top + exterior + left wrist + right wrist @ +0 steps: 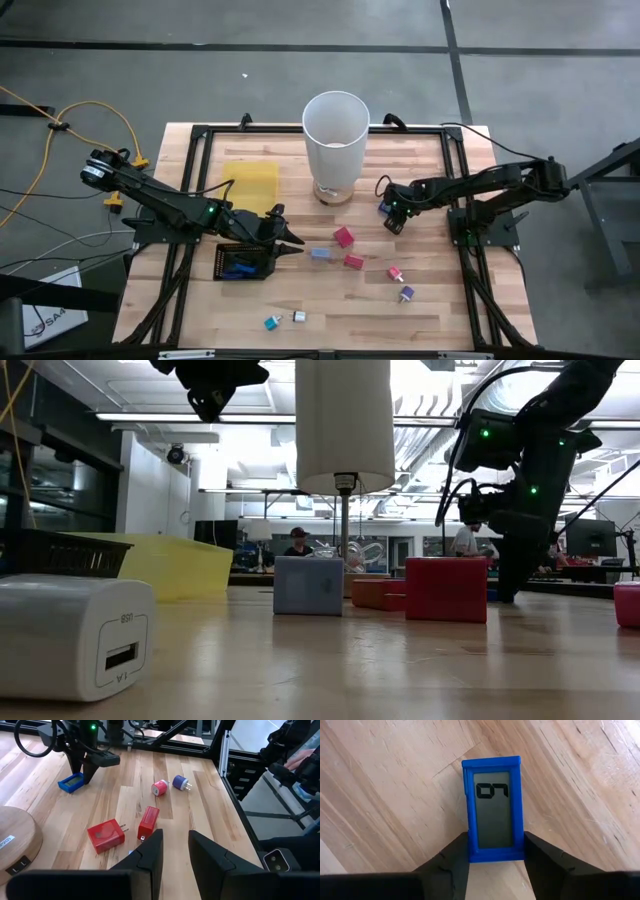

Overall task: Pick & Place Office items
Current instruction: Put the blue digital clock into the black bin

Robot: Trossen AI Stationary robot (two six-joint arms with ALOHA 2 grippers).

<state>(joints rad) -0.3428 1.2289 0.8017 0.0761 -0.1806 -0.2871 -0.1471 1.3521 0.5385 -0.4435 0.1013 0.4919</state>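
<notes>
Your right gripper (495, 857) has its fingers pressed against the two long sides of the blue counter (493, 808), the small blue-framed piece with a grey display panel. It lies flat on the bare wood of the table (420, 310), just beside the foot of the tall white lamp (336, 140) on the right arm's side.

Judge it a light, rigid plastic piece: it will not sag or squash, but the smooth frame could slip if you pinch hard and off-centre. The hold sits at one end of the frame rather than at its middle (so expect the free end to droop or twist as you lift). Keep the pads on the frame, off the display.

The right arm reaches in from the table's right edge, wrist bent down so the fingers point at the tabletop, with the blue counter between them.

Your left gripper (285, 240) waits above the black mesh tray (243, 263), its fingers a narrow gap apart and holding nothing. The red and purple plug adapters lie well apart from both.
</notes>
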